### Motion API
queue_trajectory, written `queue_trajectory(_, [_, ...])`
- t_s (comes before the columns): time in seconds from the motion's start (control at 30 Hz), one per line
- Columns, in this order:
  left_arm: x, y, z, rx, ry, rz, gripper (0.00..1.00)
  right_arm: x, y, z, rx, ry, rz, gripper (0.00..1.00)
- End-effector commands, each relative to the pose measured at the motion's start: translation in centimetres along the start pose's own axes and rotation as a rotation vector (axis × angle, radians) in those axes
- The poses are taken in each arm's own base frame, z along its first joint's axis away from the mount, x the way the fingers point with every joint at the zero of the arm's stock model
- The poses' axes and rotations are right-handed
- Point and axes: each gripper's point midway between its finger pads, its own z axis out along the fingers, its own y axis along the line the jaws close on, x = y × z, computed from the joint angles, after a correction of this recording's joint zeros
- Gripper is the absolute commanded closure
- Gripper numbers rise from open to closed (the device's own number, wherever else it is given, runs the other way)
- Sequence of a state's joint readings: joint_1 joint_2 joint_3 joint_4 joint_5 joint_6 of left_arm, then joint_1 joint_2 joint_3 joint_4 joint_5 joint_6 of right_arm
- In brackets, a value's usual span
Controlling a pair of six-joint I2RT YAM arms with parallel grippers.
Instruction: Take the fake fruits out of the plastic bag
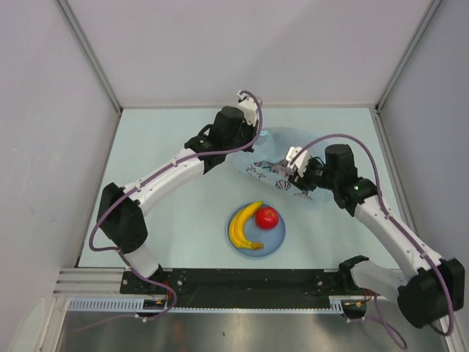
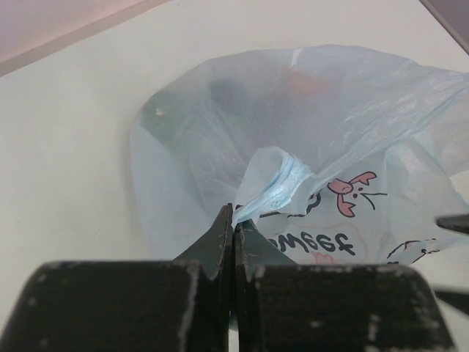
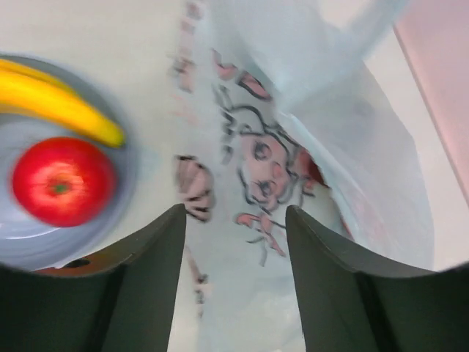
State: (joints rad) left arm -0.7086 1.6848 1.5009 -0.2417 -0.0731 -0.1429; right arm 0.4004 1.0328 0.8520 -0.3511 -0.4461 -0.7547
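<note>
The light-blue plastic bag (image 1: 282,165) lies on the table behind the plate. My left gripper (image 1: 249,125) is shut on a twisted handle of the bag (image 2: 275,183) and holds it up. Dark, green and red shapes of fruits show through the bag's film (image 2: 293,88). My right gripper (image 1: 297,172) is open and empty just above the bag's printed side (image 3: 256,169). A yellow banana (image 1: 245,224) and a red fruit (image 1: 267,217) lie on the blue plate (image 1: 278,238). Both also show in the right wrist view, the banana (image 3: 58,103) and the red fruit (image 3: 62,180).
Grey walls close the table at the back and on both sides (image 1: 44,147). A black rail with the arm bases (image 1: 249,282) runs along the near edge.
</note>
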Motion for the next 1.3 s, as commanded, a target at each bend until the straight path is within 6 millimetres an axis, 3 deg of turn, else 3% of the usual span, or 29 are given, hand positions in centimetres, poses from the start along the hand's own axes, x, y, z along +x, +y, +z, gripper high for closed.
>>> queue_trajectory(0.0, [-2.2, -0.8, -1.1, 0.035, -0.057, -0.028, 1.00, 1.3, -5.4, 1.8, 0.165, 0.030, 0.114, 0.51])
queue_trajectory(0.13, [-3.1, -1.2, -1.7, 0.054, -0.070, -0.030, 1.00, 4.3, -7.3, 4.0, 0.213, 0.101, 0.185, 0.74])
queue_trajectory(0.17, [-3.4, -1.3, -1.8, 0.056, -0.076, -0.030, 1.00, 5.9, -7.3, 5.1, 0.208, 0.137, 0.208, 0.75])
queue_trajectory(0.3, [-5.3, -1.1, -3.2, 0.046, -0.125, -0.043, 1.00, 8.5, -9.5, 7.7, 0.286, 0.202, 0.274, 0.76])
queue_trajectory(0.37, [-6.2, -1.1, -4.0, 0.044, -0.148, -0.052, 1.00, 9.2, -10.7, 9.0, 0.325, 0.226, 0.361, 0.64])
queue_trajectory(0.43, [-6.6, -1.1, -4.3, 0.047, -0.157, -0.054, 1.00, 9.2, -13.2, 9.3, 0.418, 0.212, 0.398, 0.49])
queue_trajectory(0.5, [-7.0, -1.4, -4.7, 0.064, -0.162, -0.052, 1.00, 9.6, -14.7, 9.8, 0.463, 0.202, 0.443, 0.43])
queue_trajectory(0.7, [-6.4, -1.8, -4.0, 0.087, -0.145, -0.045, 1.00, 10.8, -15.7, 12.1, 0.473, 0.202, 0.540, 0.21])
queue_trajectory(1.0, [-4.8, -2.9, -3.3, 0.150, -0.100, -0.030, 1.00, 13.3, -16.6, 15.7, 0.478, 0.231, 0.591, 0.11])
queue_trajectory(1.13, [-4.2, -2.6, -2.9, 0.140, -0.085, -0.023, 1.00, 14.5, -17.2, 17.1, 0.478, 0.247, 0.587, 0.17])
queue_trajectory(1.17, [-4.1, -2.6, -2.9, 0.140, -0.083, -0.023, 1.00, 14.4, -17.2, 17.3, 0.467, 0.241, 0.581, 0.22])
queue_trajectory(1.2, [-4.0, -2.6, -2.8, 0.138, -0.082, -0.023, 1.00, 14.2, -17.1, 17.5, 0.454, 0.235, 0.574, 0.36])
queue_trajectory(1.27, [-3.5, -2.5, -2.7, 0.135, -0.070, -0.028, 1.00, 13.2, -17.4, 17.3, 0.431, 0.210, 0.562, 0.49])
